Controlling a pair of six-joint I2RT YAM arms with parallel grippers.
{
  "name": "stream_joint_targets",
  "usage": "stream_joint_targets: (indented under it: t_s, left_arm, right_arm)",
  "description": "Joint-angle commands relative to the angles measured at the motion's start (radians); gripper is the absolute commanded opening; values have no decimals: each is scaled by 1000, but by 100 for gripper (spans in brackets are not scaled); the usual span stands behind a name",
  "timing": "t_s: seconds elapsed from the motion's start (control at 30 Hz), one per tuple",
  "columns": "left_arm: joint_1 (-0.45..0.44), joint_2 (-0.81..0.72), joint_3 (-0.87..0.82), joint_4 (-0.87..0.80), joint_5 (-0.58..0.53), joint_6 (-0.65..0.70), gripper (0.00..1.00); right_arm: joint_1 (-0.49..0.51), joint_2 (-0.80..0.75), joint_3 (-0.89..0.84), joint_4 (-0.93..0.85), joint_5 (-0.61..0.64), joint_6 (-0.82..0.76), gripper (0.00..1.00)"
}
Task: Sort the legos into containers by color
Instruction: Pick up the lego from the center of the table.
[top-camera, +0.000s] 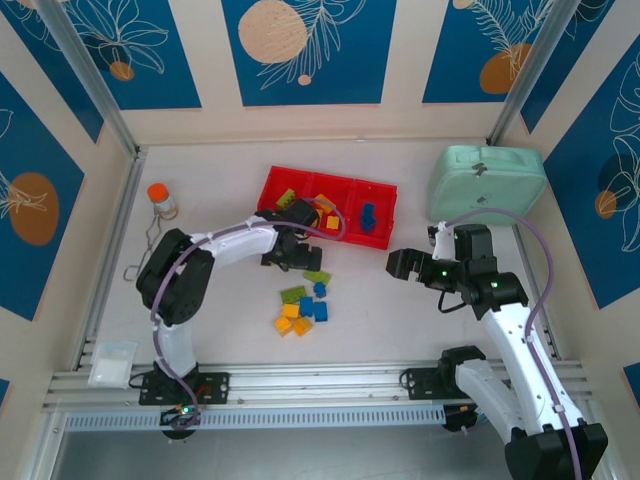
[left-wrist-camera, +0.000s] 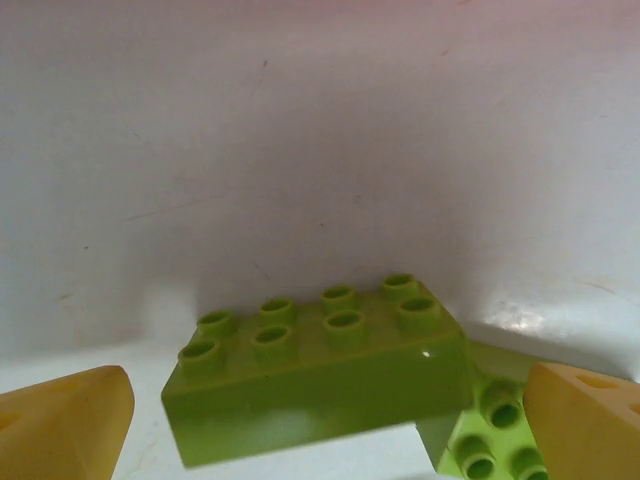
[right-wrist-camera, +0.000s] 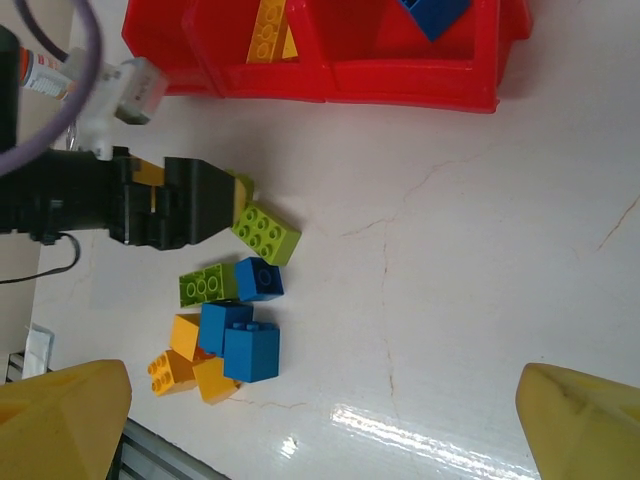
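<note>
Green lego (left-wrist-camera: 320, 370): lower centre of left wrist view, short of the tray (top-camera: 385, 187). Left gripper (left-wrist-camera: 325, 425): jaws apart either side of it; best lowered squarely before closing. Right gripper (top-camera: 405, 263): spread, empty

containers (top-camera: 386, 200): red three-compartment tray, few bricks inside | legos (top-camera: 307, 306): green, blue, orange pile loose near its front

Legos (top-camera: 303, 310) lie on table (top-camera: 400, 320) before tray (top-camera: 385, 200).
</note>
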Motion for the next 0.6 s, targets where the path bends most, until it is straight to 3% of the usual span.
stream_joint_targets:
  t_s: [0.0, 0.13, 0.3, 0.57]
  left_arm:
    - [-7, 14, 41, 2, -17, -38, 100]
    - [-5, 20, 19, 32, -46, -56, 98]
    - [15, 38, -1, 51, -33, -78, 82]
    - [34, 23, -44, 68, -26, -98, 67]
  right_arm:
    - [0, -1, 0, -4, -41, 6, 99]
    - [3, -2, -3, 2, -47, 7, 99]
    - [5, -2, -7, 4, -46, 8, 99]
    - [7, 4, -10, 9, -39, 9, 99]
